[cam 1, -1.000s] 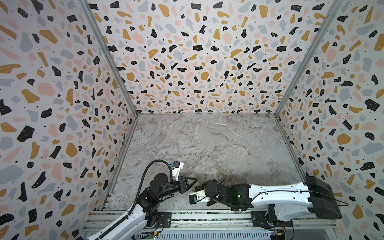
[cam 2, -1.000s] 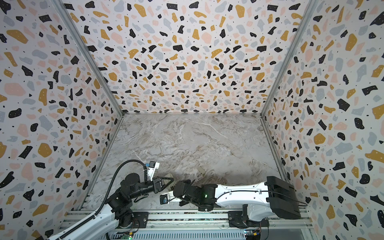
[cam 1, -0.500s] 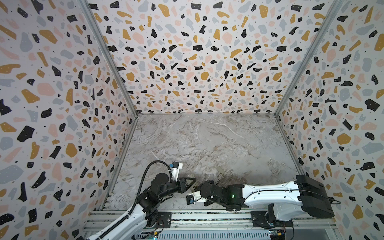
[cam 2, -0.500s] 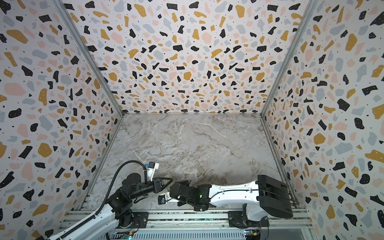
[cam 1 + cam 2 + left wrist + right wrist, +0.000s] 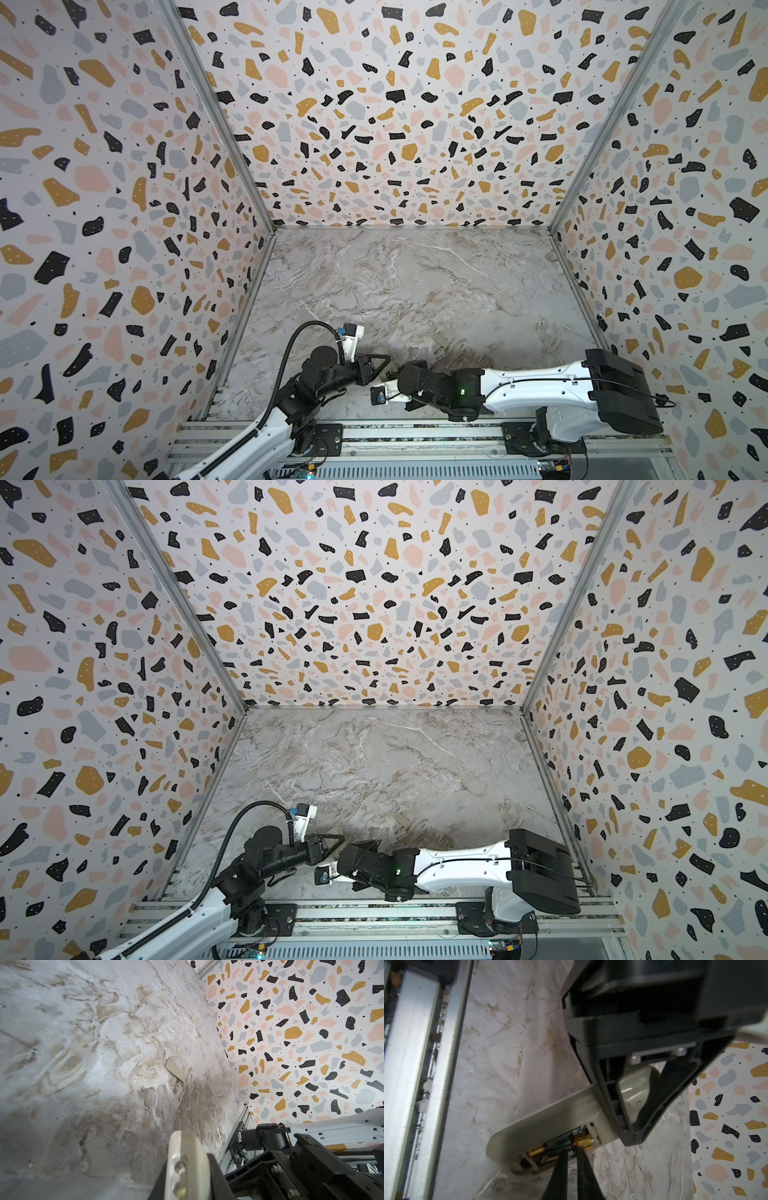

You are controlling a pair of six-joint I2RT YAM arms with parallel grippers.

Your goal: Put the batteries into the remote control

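1. Left gripper (image 5: pixel 381 365): black, low over the table (image 5: pixel 415 282). In both top views we place it at about 6 o'clock of the tabletop, near the front edge. Its jaws are clamped across the body of the remote control, a hold the right wrist view shows plainly.
2. Remote control (image 5: pixel 550 1118): slim and cream-white. Its back faces the right wrist camera, and the battery bay stands open at the end away from the left gripper. In both top views it is mostly hidden where the two grippers meet, so we cannot tell whether it touches the table.
3. Batteries (image 5: pixel 562 1140): two, with dark bodies and coppery-gold ends. They lie side by side inside the open bay of the remote control, with gold showing at both ends of the bay.
4. Right gripper (image 5: pixel 572 1150): its arm reaches in from 3 o'clock toward the left gripper. The black fingers (image 5: pixel 560 1169) are drawn almost together, with only a thin slit between them. Their tips touch the batteries in the bay, but we cannot tell whether they pinch one.
5. Cover piece (image 5: pixel 440 340): a small pale rectangle lying flat on the table. It sits at about 2 o'clock from the grippers, well apart from both, with nothing touching it.
6. Walls (image 5: pixel 374 124): terrazzo-patterned panels that close the table in at 9, 12 and 3 o'clock.
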